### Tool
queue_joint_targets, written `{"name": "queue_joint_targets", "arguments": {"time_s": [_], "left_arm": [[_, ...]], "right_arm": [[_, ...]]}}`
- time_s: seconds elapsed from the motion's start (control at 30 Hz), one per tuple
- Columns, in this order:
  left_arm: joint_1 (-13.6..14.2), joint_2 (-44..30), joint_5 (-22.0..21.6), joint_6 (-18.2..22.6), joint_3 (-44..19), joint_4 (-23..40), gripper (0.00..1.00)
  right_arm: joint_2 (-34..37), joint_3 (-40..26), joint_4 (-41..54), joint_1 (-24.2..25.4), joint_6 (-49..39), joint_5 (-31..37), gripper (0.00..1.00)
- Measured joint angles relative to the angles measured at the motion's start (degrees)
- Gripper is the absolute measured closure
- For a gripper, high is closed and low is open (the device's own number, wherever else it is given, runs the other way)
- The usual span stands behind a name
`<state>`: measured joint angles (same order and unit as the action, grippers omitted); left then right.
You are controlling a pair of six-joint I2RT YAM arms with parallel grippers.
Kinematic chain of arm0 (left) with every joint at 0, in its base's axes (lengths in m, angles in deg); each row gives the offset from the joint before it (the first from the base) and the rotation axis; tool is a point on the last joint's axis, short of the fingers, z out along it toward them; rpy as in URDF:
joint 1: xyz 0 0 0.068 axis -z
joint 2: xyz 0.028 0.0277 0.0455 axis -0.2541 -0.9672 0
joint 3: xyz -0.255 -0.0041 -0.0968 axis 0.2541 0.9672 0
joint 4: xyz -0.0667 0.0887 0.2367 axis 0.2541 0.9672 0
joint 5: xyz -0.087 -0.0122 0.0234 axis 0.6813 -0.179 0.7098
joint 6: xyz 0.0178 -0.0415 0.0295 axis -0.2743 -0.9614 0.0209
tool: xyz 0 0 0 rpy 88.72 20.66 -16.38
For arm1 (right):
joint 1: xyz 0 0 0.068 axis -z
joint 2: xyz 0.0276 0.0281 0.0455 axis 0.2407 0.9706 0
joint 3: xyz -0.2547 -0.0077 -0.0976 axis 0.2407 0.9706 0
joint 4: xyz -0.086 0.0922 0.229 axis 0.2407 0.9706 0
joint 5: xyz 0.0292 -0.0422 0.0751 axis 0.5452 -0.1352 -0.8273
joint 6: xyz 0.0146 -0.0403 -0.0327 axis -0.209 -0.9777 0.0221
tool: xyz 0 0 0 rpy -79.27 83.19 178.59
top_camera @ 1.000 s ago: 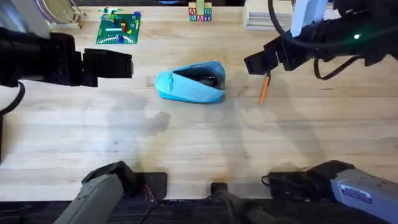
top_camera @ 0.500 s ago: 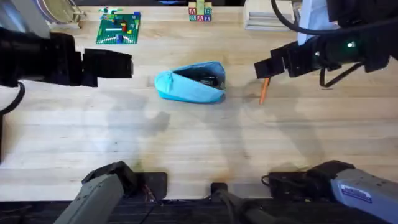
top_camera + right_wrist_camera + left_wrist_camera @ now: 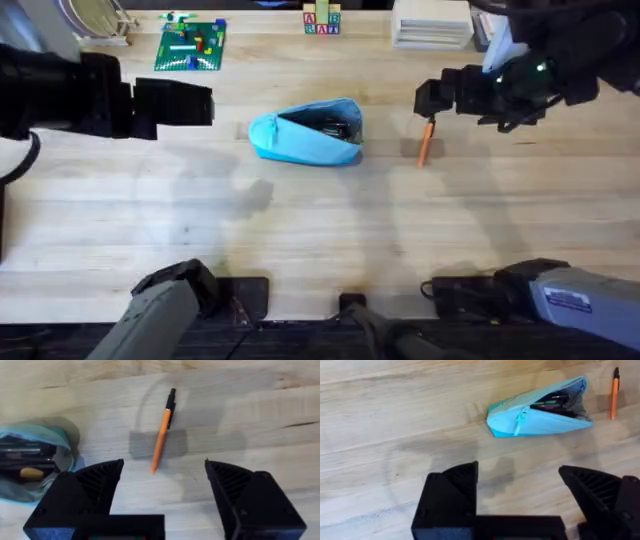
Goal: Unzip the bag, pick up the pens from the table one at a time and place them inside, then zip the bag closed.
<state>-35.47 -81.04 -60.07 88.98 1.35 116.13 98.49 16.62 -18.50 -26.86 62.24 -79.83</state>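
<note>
bag (image 3: pixel 306 134): mid worktop (image 3: pixel 320 240), unzipped, dark items inside, prob pens
pen (image 3: pixel 425 141): flat on worktop, just R of bag
R pincer (image 3: pixel 164 477): apart, over pen, empty
L pincer (image 3: pixel 520 491): apart, well clear of bag

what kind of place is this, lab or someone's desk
Most likely a robot lab bench. Two arms work over a bare wooden table, and the far edge holds test props: a green brick plate, letter blocks, with a blue pouch and pen mid-table.
</note>
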Motion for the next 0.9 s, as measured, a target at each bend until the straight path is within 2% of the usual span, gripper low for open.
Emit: {"name": "queue_joint_targets", "arguments": {"time_s": [0.67,0.9], "left_arm": [[0.00,0.02,0.00,0.00,0.00,0.00,0.005],[-0.02,0.02,0.00,0.00,0.00,0.00,0.005]], "right_arm": [[9.83,0.00,-0.31,0.15,9.50,-0.05,0.005],[16.00,0.00,-1.87,0.20,11.25,-2.93,0.005]]}}
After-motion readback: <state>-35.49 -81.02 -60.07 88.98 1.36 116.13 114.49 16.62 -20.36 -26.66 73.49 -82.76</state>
